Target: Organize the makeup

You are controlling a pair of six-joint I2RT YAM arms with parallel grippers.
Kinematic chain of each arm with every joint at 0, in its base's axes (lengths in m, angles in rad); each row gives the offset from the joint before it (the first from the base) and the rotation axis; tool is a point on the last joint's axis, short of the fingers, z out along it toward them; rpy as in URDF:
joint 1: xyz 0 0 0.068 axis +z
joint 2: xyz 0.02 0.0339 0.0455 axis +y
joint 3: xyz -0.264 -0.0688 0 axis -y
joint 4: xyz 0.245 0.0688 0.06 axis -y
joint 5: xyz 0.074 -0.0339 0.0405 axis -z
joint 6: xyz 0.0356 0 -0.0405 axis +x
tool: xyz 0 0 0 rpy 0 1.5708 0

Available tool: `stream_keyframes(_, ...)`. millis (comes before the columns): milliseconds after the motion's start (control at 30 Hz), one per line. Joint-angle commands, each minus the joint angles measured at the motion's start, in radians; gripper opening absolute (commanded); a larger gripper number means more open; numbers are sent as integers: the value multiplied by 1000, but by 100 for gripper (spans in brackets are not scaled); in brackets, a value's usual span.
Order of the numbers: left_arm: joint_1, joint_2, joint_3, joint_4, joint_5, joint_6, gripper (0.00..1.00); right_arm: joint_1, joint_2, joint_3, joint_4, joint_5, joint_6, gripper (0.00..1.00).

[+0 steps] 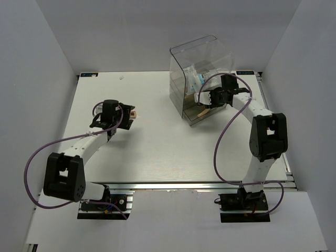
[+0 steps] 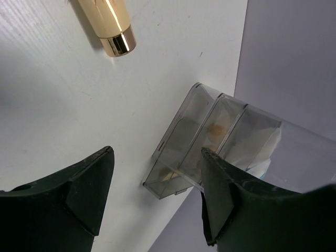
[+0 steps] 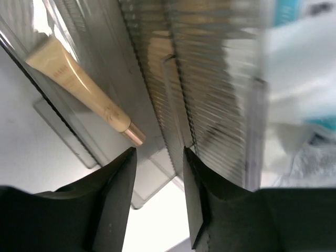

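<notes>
A clear drawer box (image 1: 197, 68) stands at the back right. My right gripper (image 1: 202, 98) is open at its lower front. In the right wrist view its jaws (image 3: 158, 168) stand apart beside a ribbed drawer wall (image 3: 210, 94), holding nothing. A beige squeeze tube (image 3: 79, 86) lies inside the drawer to the left of them. The clear packet with white-blue contents (image 3: 299, 79) is inside, upper right. My left gripper (image 1: 127, 116) is open and empty above the table (image 2: 156, 152). A glossy peach stick with a gold cap (image 2: 107, 23) lies just beyond it (image 1: 134, 114). Peach shapes (image 2: 218, 128) show faintly through the box.
Grey walls close the table (image 1: 157, 152) in on the left, back and right. Purple cables loop beside each arm (image 1: 223, 136). The box (image 2: 210, 142) stands a short way to the right of the left gripper.
</notes>
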State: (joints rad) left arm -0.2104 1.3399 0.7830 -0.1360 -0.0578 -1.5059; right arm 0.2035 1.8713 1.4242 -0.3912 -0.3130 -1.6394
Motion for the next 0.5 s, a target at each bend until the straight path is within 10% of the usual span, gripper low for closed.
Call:
stream_keyframes(0, 12, 65, 93, -80, -8, -27, 76, -13, -109, -2, 31, -82, 267, 46)
stream_keyframes(233, 42, 335, 363, -433, -62, -128, 74, -56, -403, -255, 230, -251, 810, 66)
stream_keyframes(467, 62, 608, 655, -617, -27, -126, 73, -64, -650, -450, 347, -259, 983, 80)
